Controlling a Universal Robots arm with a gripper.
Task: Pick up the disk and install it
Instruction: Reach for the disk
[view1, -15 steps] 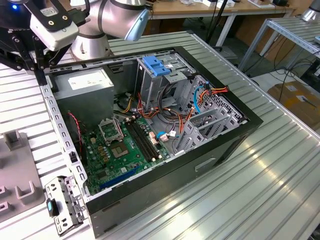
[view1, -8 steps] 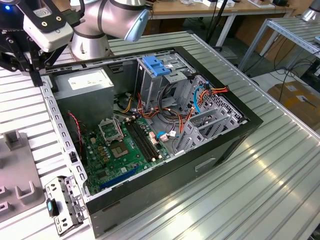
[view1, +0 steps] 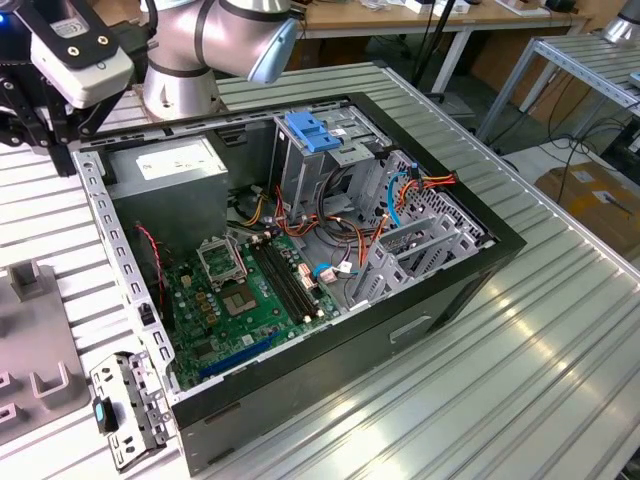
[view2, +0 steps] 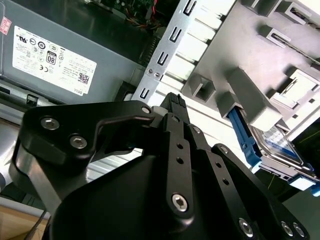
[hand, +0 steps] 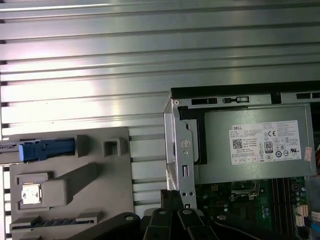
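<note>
The disk (view2: 280, 146) is a silver-grey drive with blue side rails, standing in a slot of a grey fixture (view2: 250, 60) beside the open computer case. In the first wrist view the disk (hand: 45, 150) shows as a blue rail at the fixture's (hand: 75, 190) edge. My black gripper (view2: 175, 100) hangs above the ribbed table between the fixture and the case's corner. It is shut with nothing in it and well apart from the disk. The exterior view has the gripper (view1: 55, 150) at its far left, by the case's back corner.
The open case (view1: 300, 250) holds a green motherboard (view1: 245, 290), a grey power supply (view1: 170, 165), cables and a drive cage topped by a blue clip (view1: 315, 135). A small metal bracket (view1: 125, 405) lies by the case's front corner. A square metal chip (hand: 31, 194) sits in the fixture.
</note>
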